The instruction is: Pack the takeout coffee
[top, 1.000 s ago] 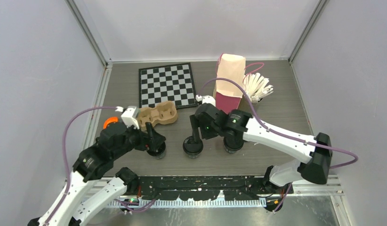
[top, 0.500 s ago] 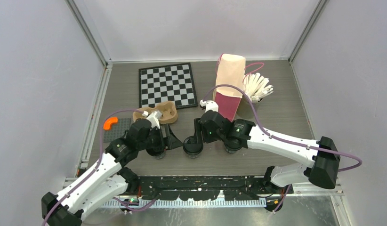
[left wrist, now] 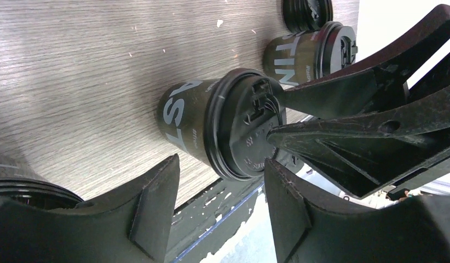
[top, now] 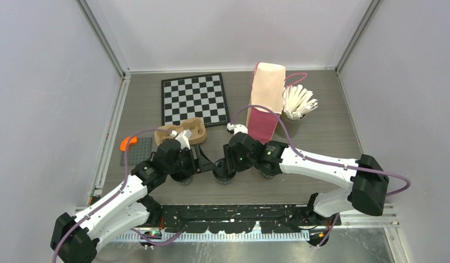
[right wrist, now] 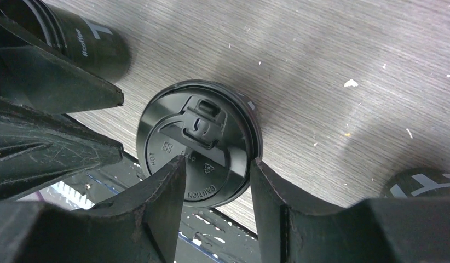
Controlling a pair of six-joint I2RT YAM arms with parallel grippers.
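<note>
Top view: bright, even, diffuse light; soft shadows on the table (top: 321,126); sharp overall. Wrist views: wood grain crisp, near fingers (right wrist: 157,219) dark and soft-focused; white overexposure at left view's right edge.

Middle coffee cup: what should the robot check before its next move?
1. The lid sits on the middle coffee cup: ok.
2. Cup upright: ok.
3. The right tool above it, fingers apart: ok.
4. The left tool clear of the right tool: not ok, both crowd one cup.
5. Firm grip: cannot tell.
6. The paper bag open on top: cannot tell.
</note>
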